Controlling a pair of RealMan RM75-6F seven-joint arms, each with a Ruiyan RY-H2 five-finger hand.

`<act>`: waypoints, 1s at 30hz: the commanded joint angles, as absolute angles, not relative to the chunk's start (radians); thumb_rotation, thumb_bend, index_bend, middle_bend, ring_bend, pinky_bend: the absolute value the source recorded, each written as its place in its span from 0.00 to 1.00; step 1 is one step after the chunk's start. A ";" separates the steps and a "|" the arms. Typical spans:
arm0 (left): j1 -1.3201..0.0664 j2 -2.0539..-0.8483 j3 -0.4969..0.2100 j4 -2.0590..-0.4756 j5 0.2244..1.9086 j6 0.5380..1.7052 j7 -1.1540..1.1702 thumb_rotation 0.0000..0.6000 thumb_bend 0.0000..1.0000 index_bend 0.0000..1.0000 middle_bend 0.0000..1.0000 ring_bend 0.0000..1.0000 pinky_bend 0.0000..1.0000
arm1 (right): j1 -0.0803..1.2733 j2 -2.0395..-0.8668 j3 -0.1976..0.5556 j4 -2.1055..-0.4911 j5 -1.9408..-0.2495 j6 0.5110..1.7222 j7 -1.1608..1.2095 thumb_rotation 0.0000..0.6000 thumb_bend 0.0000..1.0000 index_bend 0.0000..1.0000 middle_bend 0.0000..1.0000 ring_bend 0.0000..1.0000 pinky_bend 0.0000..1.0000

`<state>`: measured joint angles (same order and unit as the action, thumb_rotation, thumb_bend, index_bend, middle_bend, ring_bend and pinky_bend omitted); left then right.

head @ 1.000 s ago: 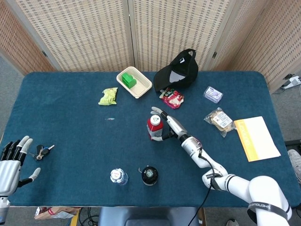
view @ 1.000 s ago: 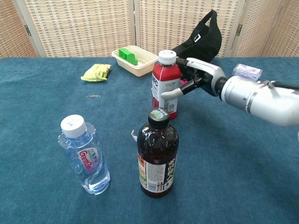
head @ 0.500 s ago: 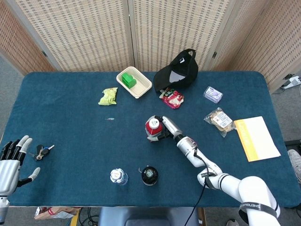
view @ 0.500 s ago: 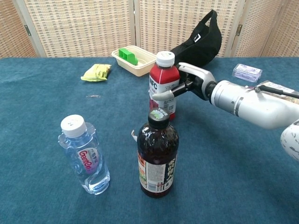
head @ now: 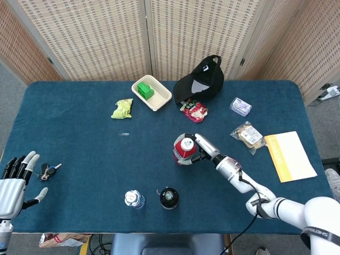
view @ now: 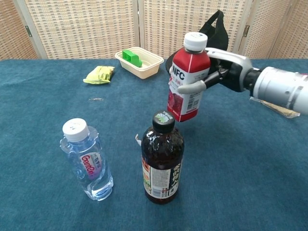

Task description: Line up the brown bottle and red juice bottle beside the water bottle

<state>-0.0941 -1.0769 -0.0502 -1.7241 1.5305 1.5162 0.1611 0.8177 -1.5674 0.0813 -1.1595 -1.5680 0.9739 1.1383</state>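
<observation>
Red juice bottle (view: pixel 187 79): gripped by right hand (view: pixel 219 72), now lifted off the surface (view: pixel 250 163) and tilted, right of centre frame, where earlier it stood upright. Brown bottle (view: pixel 162 161) and water bottle (view: pixel 86 161): unmoved, lower centre. Left hand (head: pixel 13 180): fingers apart, holding nothing, lower left.

"NFC" on label of red juice bottle (view: pixel 187 83) in my right hand (view: pixel 219 73). "Gant..." (partly legible) on water bottle (view: pixel 88 162), well left of it.

Right hand (view: pixel 219 72) holds red juice bottle (view: pixel 187 79) tilted, above brown bottle (view: pixel 162 159)
</observation>
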 commanded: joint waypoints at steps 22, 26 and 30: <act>-0.092 -1.090 -0.040 -1.747 1.555 1.529 0.202 1.00 0.22 0.10 0.06 0.06 0.03 | 0.671 -1.378 -0.174 -1.383 -1.767 1.106 1.114 1.00 0.33 0.67 0.55 0.40 0.32; -0.090 -1.094 -0.037 -1.741 1.556 1.530 0.198 1.00 0.22 0.10 0.06 0.06 0.03 | 0.666 -1.393 -0.190 -1.364 -1.780 1.113 1.107 1.00 0.33 0.67 0.55 0.40 0.32; -0.089 -1.097 -0.035 -1.733 1.562 1.532 0.188 1.00 0.22 0.10 0.06 0.06 0.03 | 0.665 -1.403 -0.205 -1.350 -1.796 1.120 1.104 1.00 0.33 0.67 0.53 0.39 0.32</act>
<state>-0.0895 -1.0966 -0.0350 -1.7334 1.5614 1.5315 0.1892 0.6654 -1.3999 -0.2024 -1.3535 -1.7929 1.1184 1.1061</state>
